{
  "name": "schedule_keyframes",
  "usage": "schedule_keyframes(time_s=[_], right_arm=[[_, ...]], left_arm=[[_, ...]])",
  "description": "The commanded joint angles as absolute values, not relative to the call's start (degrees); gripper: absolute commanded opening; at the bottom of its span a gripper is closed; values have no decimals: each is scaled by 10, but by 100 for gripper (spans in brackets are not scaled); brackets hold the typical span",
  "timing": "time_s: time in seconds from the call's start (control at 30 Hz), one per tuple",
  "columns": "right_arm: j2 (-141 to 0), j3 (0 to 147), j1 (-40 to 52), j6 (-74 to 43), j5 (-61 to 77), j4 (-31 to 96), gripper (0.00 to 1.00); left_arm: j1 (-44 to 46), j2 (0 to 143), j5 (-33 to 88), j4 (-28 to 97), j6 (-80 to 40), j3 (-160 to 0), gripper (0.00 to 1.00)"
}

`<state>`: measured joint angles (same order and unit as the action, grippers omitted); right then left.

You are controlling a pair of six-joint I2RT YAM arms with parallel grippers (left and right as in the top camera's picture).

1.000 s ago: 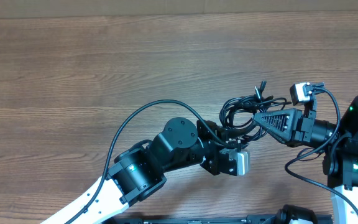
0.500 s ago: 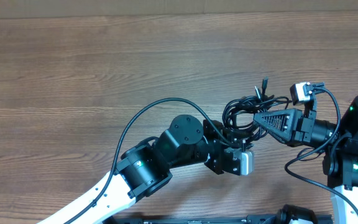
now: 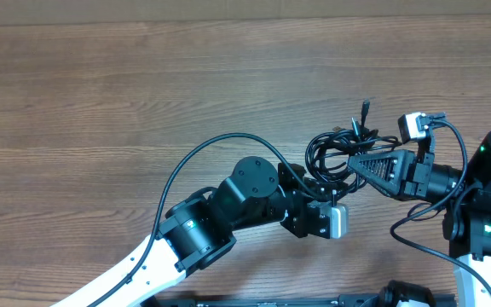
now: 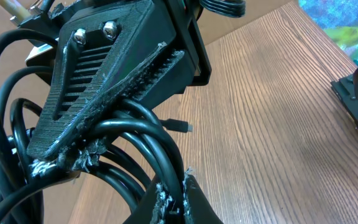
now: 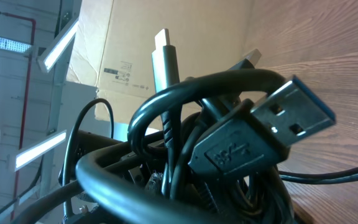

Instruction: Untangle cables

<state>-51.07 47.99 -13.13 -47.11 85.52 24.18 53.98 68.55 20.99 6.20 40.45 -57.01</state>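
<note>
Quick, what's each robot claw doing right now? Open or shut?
Left claw: shut on the tangled bundle of thin black cables.
Right claw: shut on the same bundle.

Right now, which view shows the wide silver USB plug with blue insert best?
Right wrist view: the wide silver USB plug fills the foreground, blue insert clear. Overhead shows only the tangled bundle of thin black cables, too small to find it. Left wrist shows cable loops, not this plug.
</note>
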Motion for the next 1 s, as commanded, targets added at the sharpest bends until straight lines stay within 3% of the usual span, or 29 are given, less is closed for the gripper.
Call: schedule_keyframes(time_s=[0.0,0.07,0.1,0.2,0.27,0.37,0.67,0.73,0.8,0.87,0.97], right_arm=[[-509,480,-132,-463,871,236,4],[-509,480,-132,-458,871,236,10],[-509,480,-132,-452,871,236,20],[-509,480,-132,-426,871,236,73],[-509,480,-132,-412,871,236,89],[-509,480,-132,-400,869,236,100],[-509,480,-132,-382,847,237,97],[-509,480,-132,-376,839,237,85],[-509,480,-132,-371,834,238,62],[-509,480,-132,-371,830,239,52],[-509,480,-132,-367,820,245,48]], left_arm=[[543,693,218,66,403,-579,4],[543,693,218,66,403,-579,4],[543,693,213,66,403,-579,4],[543,693,182,66,394,-579,4],[543,693,157,66,382,-579,4],[543,693,127,66,370,-579,4],[543,693,40,57,313,-579,4],[544,693,40,53,313,-579,4],[544,693,40,50,313,-579,4],[544,693,40,44,313,-579,4],[544,693,41,29,311,-579,4]])
